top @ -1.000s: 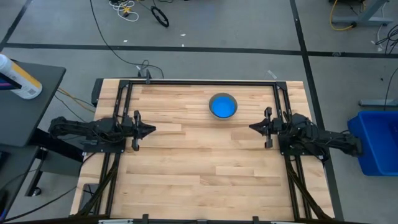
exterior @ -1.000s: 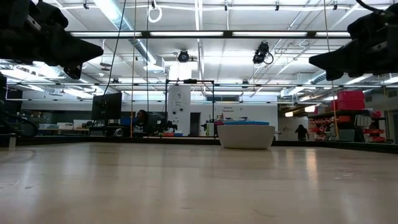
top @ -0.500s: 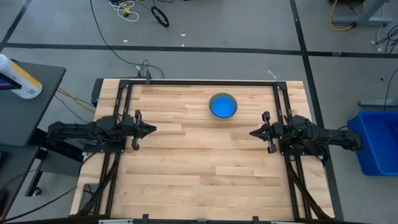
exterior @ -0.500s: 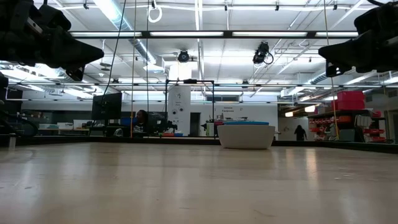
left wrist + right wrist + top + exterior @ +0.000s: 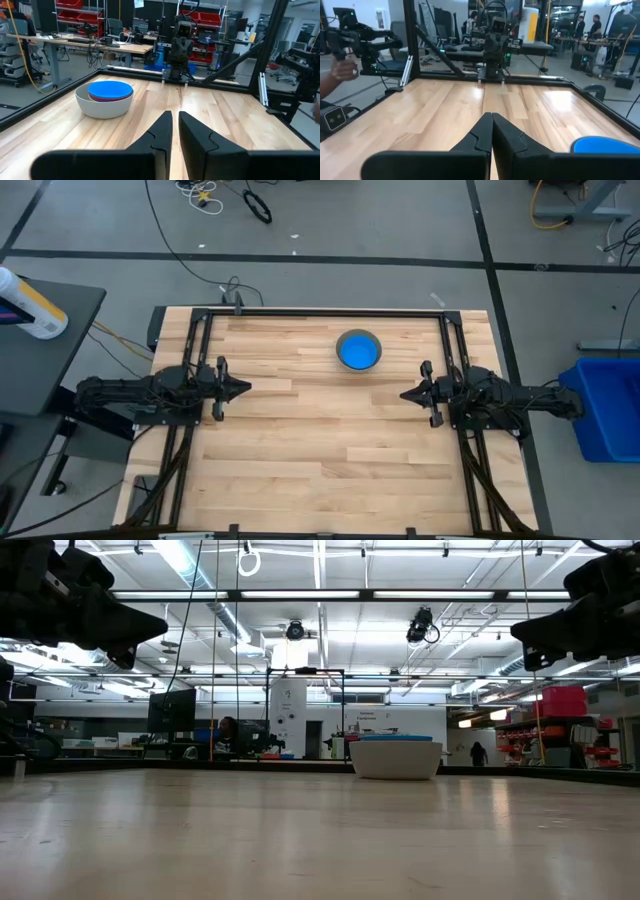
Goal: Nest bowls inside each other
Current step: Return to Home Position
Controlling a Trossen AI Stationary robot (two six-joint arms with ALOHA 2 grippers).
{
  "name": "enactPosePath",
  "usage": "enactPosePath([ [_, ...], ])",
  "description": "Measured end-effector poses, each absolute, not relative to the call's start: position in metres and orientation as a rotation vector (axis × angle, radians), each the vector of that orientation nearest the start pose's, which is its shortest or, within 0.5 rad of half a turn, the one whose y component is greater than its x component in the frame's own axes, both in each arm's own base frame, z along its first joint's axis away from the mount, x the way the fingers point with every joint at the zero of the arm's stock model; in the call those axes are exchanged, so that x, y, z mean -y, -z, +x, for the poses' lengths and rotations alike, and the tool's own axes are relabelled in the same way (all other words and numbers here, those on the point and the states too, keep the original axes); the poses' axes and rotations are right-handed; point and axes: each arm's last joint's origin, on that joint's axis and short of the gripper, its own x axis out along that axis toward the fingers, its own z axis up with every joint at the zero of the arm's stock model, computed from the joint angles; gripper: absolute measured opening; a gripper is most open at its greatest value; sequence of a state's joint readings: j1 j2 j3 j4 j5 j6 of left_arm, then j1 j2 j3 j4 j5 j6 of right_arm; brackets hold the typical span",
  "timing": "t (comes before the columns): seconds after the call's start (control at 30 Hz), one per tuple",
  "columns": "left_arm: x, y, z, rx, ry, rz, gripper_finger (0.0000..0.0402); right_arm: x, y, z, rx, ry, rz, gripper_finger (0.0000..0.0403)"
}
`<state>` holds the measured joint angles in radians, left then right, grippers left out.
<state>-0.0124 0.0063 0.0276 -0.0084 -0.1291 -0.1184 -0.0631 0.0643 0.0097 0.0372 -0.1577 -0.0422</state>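
Note:
The bowls stand nested in one stack (image 5: 358, 350) on the far half of the table, right of the middle. The grey bowl is outermost and a light blue one lies on top (image 5: 105, 97); a red rim shows just under the blue. The stack rests on its base on the wood (image 5: 396, 757), and its blue top shows in the right wrist view (image 5: 605, 146). My left gripper (image 5: 245, 389) hovers level at the table's left edge, its fingers (image 5: 175, 120) a narrow slit apart around nothing. My right gripper (image 5: 403, 393) hovers level at the right edge, shut (image 5: 492, 120) and empty.
A black metal frame (image 5: 330, 312) runs along the table's far, left and right sides. A blue bin (image 5: 605, 410) stands on the floor past the right edge. A person's hand (image 5: 340, 70) shows beyond the table. Bare wood lies between the grippers and toward the near edge.
My right gripper has swung a little toward the table's near edge, staying shut and level. The stack of bowls has not moved.

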Motion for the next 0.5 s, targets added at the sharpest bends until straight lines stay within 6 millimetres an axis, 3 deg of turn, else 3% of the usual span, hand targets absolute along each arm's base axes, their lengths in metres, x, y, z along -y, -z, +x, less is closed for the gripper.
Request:
enactPosePath([
  [0.5,-0.0025,-0.1765,0.0962,0.083,-0.112,-0.121,0.0039,0.0018,-0.1653,0.1010,-0.016,-0.095,-0.040,0.0010],
])
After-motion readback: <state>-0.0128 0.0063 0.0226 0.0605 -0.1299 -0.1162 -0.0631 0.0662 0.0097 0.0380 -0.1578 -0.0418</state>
